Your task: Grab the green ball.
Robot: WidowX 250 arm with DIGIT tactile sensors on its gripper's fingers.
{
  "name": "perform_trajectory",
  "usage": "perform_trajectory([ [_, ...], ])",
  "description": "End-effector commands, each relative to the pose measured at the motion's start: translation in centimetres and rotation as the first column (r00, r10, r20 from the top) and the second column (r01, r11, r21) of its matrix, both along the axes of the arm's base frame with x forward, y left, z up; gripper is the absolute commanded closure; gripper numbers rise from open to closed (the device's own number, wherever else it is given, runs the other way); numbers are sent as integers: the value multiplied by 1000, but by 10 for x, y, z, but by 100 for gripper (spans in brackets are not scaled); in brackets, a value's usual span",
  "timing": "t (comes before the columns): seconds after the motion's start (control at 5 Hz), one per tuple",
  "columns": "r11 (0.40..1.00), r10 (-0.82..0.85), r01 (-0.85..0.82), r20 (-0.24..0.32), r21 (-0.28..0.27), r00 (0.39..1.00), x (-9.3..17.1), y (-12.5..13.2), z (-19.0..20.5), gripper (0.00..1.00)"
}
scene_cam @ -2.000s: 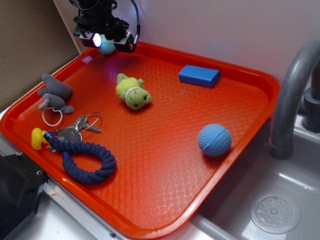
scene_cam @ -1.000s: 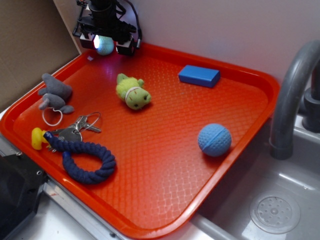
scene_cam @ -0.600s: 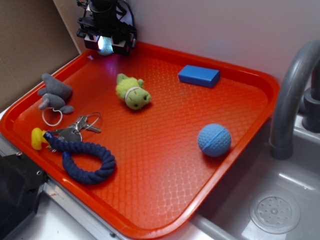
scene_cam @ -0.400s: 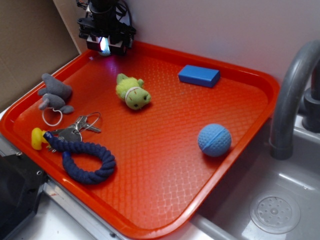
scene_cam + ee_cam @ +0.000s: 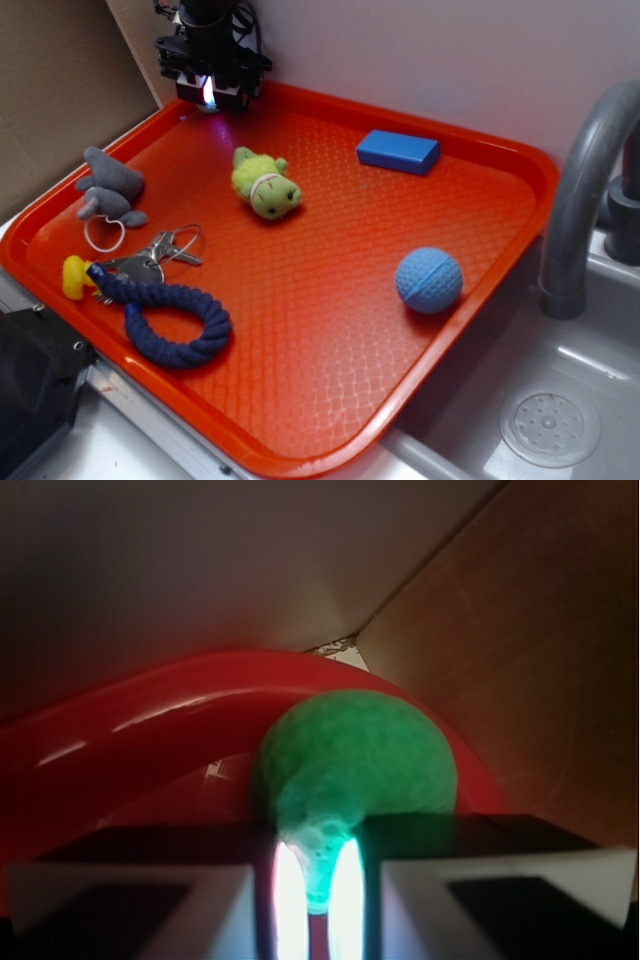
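Jaws pinch round, matte green ball (image 5: 352, 765), squeezing it.

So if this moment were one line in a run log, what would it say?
phase: grasp | gripper: shut on green ball | place: far left corner of red tray | blue ball: untouched on tray

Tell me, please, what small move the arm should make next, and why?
Probably lift straight up. In the wrist view the fingers look closed on the green ball, squeezing its lower part between them, and it sits in the far corner of the red tray, so raising it would clear the rim.
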State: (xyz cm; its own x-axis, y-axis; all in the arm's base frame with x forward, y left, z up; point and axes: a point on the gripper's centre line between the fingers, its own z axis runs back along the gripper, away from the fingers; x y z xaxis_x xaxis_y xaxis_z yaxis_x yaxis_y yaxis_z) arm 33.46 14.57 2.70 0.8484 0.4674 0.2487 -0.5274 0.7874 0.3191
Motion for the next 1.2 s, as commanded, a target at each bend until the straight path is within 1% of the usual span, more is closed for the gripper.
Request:
perform_trajectory([
  [0.0, 999, -22, 22, 4, -29, 1000, 5, 0, 17, 100],
  [0.2, 974, -51, 48, -7, -222, 999, -22, -12, 58, 100],
  [0.4, 949, -74, 50, -64, -313, 995, -69, -34, 109, 100],
  [0.6, 884, -221, 181, -46, -431, 974, -120, -58, 160, 100],
  [0.8, 872, -301, 265, -24, -411, 953, -146, -76, 209, 100],
  [1.0, 869, -322, 299, 8, -395, 947, -156, -81, 244, 100],
])
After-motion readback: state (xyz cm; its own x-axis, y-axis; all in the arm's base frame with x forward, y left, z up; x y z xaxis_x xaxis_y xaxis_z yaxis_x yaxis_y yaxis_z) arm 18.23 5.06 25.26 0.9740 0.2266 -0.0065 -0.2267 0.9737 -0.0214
